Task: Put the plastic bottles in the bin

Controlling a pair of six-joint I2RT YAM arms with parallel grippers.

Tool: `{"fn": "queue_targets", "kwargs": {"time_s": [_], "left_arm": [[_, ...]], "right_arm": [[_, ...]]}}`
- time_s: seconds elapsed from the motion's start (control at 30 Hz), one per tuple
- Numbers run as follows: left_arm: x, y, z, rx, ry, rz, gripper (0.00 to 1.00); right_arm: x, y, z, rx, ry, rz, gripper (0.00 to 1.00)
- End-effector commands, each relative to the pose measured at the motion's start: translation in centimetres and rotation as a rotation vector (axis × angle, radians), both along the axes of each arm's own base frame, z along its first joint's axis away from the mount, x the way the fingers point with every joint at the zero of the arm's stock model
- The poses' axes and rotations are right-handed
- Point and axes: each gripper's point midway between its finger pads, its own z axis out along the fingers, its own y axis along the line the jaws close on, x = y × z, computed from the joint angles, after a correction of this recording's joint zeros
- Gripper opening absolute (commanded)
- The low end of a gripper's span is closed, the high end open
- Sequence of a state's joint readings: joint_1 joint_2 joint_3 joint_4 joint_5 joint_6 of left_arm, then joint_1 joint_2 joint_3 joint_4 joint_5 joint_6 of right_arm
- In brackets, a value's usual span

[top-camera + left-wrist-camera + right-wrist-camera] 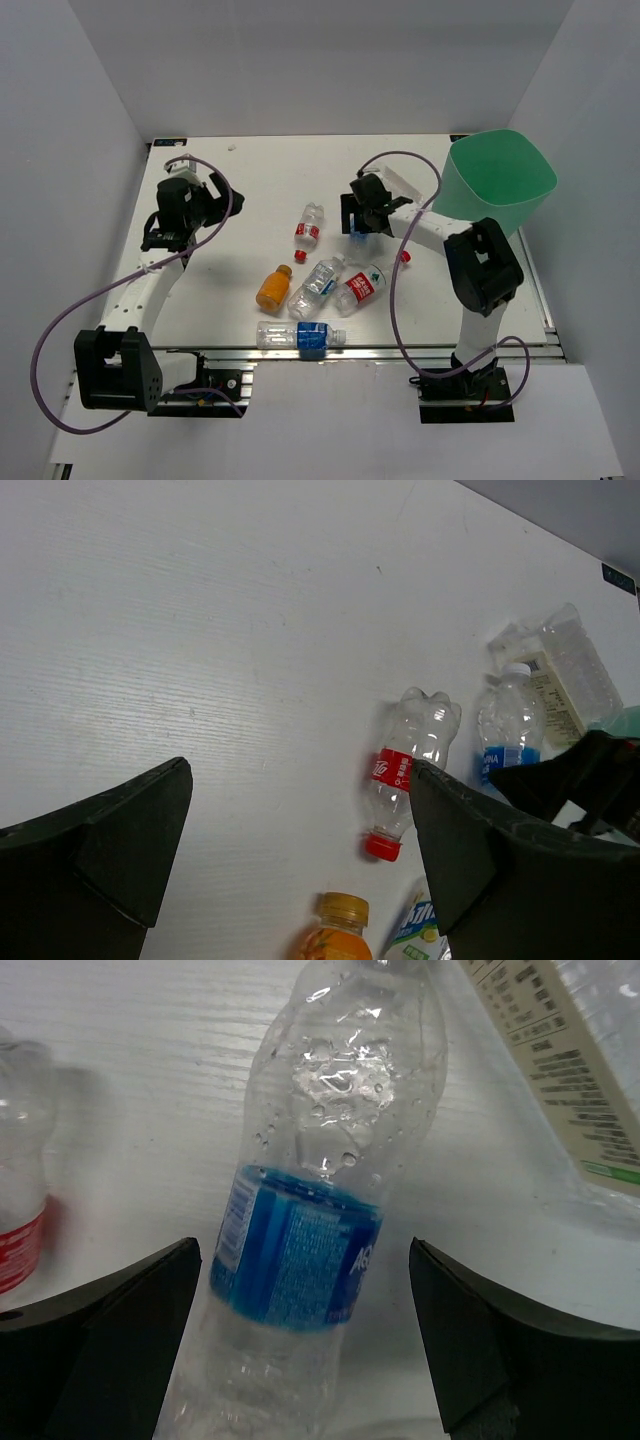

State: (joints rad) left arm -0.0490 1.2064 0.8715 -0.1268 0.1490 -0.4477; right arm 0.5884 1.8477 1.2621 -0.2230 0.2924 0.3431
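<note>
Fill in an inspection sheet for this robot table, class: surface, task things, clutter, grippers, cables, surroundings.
Surface: white table, no spills seen.
Job's things: green bin at the far right corner, no bottle seen inside; seven bottles on the table, among them an orange bottle and a square bottle.
Clutter: nothing seen.
Grippers: left gripper open, empty, over bare table; right gripper open, straddling a blue-label bottle.
Cables: a purple cable loops beside each arm.
Surroundings: plain white walls on three sides.
</note>
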Motion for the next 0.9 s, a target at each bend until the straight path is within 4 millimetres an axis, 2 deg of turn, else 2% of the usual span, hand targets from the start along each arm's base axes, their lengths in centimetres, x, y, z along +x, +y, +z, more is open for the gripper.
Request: {"fn": "queue_targets", "kwargs": {"time_s": [0.0, 0.07, 0.13, 0.17, 0.2, 0.27, 0.3, 0.33, 0.43, 0.47, 0.53, 0.57, 0.63, 0.67, 0.73, 0.77, 0.83, 0.87], "left_arm": [[0.1, -0.7, 0.8, -0.008, -0.042, -0.047, 0.98], [0.0, -1.0, 0.7, -0.015, -0.042, -0.064, 0.98], [-0.3, -1.1, 0.4, -0.019, -0.034, -0.073, 0.98], [-0.3, -1.1, 0.4, -0.017, -0.033, -0.072, 0.98], [-0.4, -1.2, 0.5, -0.017, -0.035, -0.075, 0.98], [-0.5, -1.1, 0.4, -0.012, -0.033, -0.077, 0.98], [-0.5, -1.2, 0.5, -0.012, -0.034, -0.079, 0.98], [-0.5, -1.2, 0.6, -0.012, -0.035, -0.084, 0.98], [-0.7, -1.6, 0.5, -0.013, -0.031, -0.112, 0.98], [-0.7, -1.7, 0.5, -0.014, -0.030, -0.120, 0.98], [-0.9, -1.8, 0.4, -0.011, -0.030, -0.128, 0.98], [-1.0, -1.8, 0.3, -0.009, -0.029, -0.130, 0.98], [-1.2, -1.8, 0.4, -0.006, -0.036, -0.133, 0.98], [-1.4, -1.8, 0.4, -0.005, -0.041, -0.135, 0.98], [-1.6, -2.0, 0.5, -0.002, -0.053, -0.148, 0.98], [-1.7, -2.0, 0.5, -0.001, -0.055, -0.152, 0.98], [-2.0, -2.1, 0.5, 0.003, -0.065, -0.163, 0.98], [-2.0, -2.2, 0.5, 0.003, -0.066, -0.170, 0.98]], "right_arm": [[2.0, 0.9, -0.8, 0.019, -0.031, -0.082, 0.89], [2.5, 0.8, -1.9, 0.002, -0.024, -0.097, 0.87], [3.2, 1.4, -1.1, 0.021, -0.050, -0.100, 0.78], [3.6, 1.7, 0.0, 0.041, -0.075, -0.094, 0.62], [3.9, 2.1, 1.0, 0.056, -0.099, -0.071, 0.54], [5.1, 3.0, 5.1, 0.107, -0.206, -0.047, 0.42], [5.9, 3.5, 7.7, 0.116, -0.261, -0.016, 0.33], [6.2, 3.8, 9.4, 0.124, -0.294, 0.002, 0.30], [6.3, 4.5, 16.0, 0.151, -0.412, 0.096, 0.29], [6.0, 4.5, 19.9, 0.179, -0.481, 0.123, 0.29], [5.7, 3.3, 24.0, 0.156, -0.573, 0.140, 0.29], [5.1, 1.9, 27.9, 0.165, -0.654, 0.126, 0.29], [4.6, -0.7, 31.7, 0.148, -0.738, 0.074, 0.29], [4.0, -3.6, 34.7, 0.124, -0.811, 0.035, 0.30], [3.6, -7.0, 36.8, 0.085, -0.865, -0.029, 0.32], [3.2, -10.5, 38.3, 0.060, -0.903, -0.097, 0.32], [3.3, -14.2, 37.8, 0.014, -0.893, -0.159, 0.32], [3.2, -18.1, 38.1, -0.020, -0.900, -0.233, 0.32]]}}
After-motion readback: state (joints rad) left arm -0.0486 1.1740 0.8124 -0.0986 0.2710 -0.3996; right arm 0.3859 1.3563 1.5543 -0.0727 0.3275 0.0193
